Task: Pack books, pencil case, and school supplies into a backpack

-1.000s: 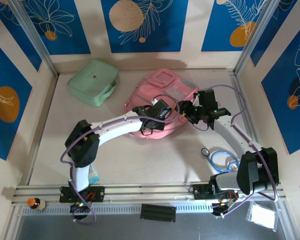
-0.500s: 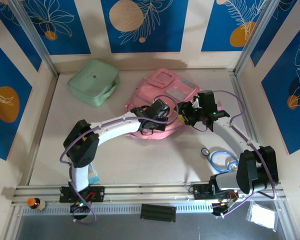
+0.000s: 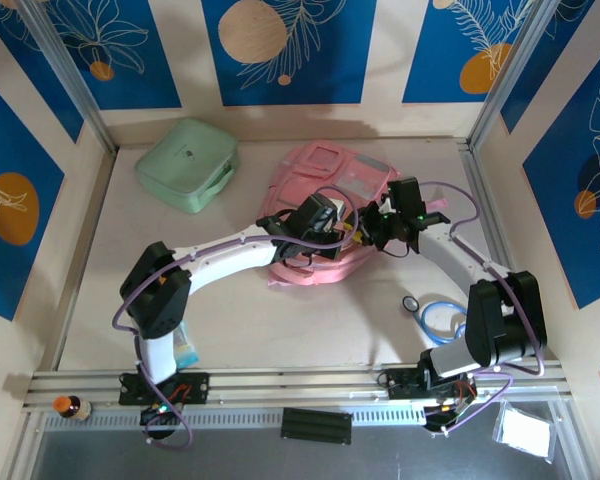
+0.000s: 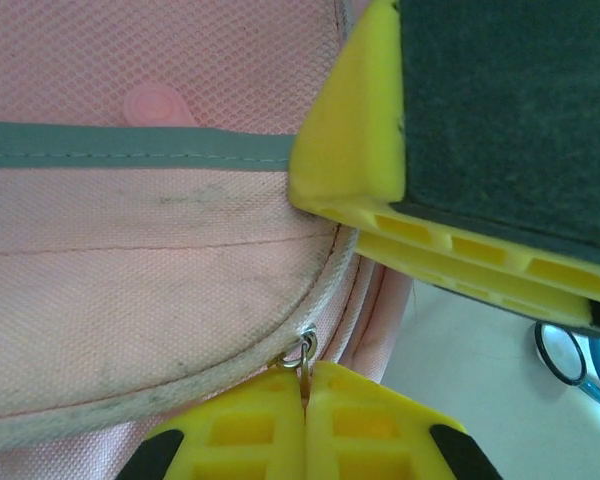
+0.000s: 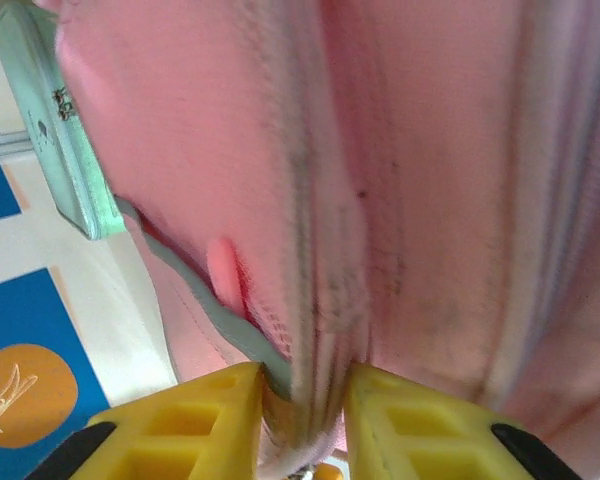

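Note:
The pink backpack (image 3: 330, 175) lies flat at the back middle of the table. My left gripper (image 3: 325, 222) is over its near edge, shut on the small metal zipper pull (image 4: 303, 352). The yellow fingertips (image 4: 250, 430) meet with the pull pinched between them. My right gripper (image 3: 370, 228) faces it from the right, shut on a bunched fold of the backpack's seam (image 5: 315, 330). Its yellow finger (image 4: 360, 130) shows close by in the left wrist view. The books and the pencil case are out of view.
A mint-green square case (image 3: 187, 163) lies at the back left. A blue stethoscope-like loop (image 3: 445, 315) rests on the table front right. A pale blue item (image 3: 186, 347) sits by the left arm's base. An orange-capped bottle (image 3: 68, 405) stands on the front rail.
My right gripper has closed onto the backpack's edge fold. The backpack's near edge has been drawn forward and slightly right, and both arms have shifted slightly with it. The left gripper stays shut.

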Motion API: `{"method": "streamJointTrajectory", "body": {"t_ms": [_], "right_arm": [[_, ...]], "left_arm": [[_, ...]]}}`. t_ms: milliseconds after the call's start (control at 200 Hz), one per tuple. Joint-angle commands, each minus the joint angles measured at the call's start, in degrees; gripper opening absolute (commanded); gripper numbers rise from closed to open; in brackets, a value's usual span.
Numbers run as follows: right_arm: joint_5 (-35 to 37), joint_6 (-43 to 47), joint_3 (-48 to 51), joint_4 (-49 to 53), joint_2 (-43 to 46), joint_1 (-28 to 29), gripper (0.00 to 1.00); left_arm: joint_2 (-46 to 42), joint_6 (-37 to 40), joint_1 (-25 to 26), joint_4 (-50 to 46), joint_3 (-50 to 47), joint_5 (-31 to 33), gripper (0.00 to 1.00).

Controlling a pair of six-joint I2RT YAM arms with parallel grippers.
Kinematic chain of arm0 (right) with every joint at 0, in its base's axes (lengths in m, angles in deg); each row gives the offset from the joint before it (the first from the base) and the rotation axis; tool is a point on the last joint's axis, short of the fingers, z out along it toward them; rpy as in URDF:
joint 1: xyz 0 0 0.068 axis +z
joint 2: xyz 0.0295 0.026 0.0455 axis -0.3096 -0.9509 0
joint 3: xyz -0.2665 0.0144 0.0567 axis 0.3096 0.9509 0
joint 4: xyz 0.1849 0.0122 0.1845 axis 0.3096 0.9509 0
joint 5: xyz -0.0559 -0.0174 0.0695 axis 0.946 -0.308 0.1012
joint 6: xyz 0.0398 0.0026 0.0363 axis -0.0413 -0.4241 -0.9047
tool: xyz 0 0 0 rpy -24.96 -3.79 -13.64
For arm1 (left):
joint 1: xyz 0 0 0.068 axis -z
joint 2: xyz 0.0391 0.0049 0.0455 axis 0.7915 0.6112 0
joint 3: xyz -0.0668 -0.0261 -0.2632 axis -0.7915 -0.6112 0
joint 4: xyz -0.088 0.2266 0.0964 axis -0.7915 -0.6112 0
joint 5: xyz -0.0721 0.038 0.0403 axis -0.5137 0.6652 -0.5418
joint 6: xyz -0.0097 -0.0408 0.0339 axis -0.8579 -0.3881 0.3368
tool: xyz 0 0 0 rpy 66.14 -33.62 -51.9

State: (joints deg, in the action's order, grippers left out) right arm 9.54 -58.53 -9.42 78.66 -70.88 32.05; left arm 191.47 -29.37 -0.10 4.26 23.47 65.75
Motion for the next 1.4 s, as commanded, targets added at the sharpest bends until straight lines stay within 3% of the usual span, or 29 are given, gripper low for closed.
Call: {"method": "streamJointTrajectory", "body": {"t_ms": [0,185,465,585,725,1050,1140,1295,1395], "right_arm": [[0.5,2.2,-2.3,2.5,-1.1,0.1,0.17],[1.8,4.0,-2.3,3.6,-0.1,-1.1,0.1],[2.6,5.1,-2.5,4.6,0.6,-1.7,0.06],[2.7,5.6,-2.6,5.0,0.9,-2.0,0.06],[2.5,7.2,-2.9,5.6,1.3,-2.3,0.06],[5.8,10.8,-2.2,6.4,1.4,-5.1,0.07],[5.5,10.1,-1.3,5.3,1.5,-6.0,0.14],[4.9,5.4,1.2,3.9,4.7,-5.4,0.39],[7.3,1.4,3.8,3.9,8.6,-4.3,0.46]], "left_arm": [[-0.6,3.4,0.0,-0.2,0.4,-1.1,0.0],[-2.7,7.7,-1.9,-4.9,-2.7,2.7,0.0],[-6.7,11.1,-8.5,-7.7,-8.1,3.0,0.0],[-7.7,13.0,-12.0,-8.3,-9.3,1.7,0.0],[-8.5,18.8,-16.2,-10.1,-9.9,-3.9,0.0],[-7.1,22.4,-21.1,-12.3,-6.7,-4.5,0.0],[-6.9,22.0,-20.1,-11.0,-6.6,-8.1,0.0],[-6.9,22.3,-15.9,-10.9,-5.6,-8.4,0.0],[-7.8,22.1,-13.0,-10.3,-5.2,-7.9,0.0]]}}
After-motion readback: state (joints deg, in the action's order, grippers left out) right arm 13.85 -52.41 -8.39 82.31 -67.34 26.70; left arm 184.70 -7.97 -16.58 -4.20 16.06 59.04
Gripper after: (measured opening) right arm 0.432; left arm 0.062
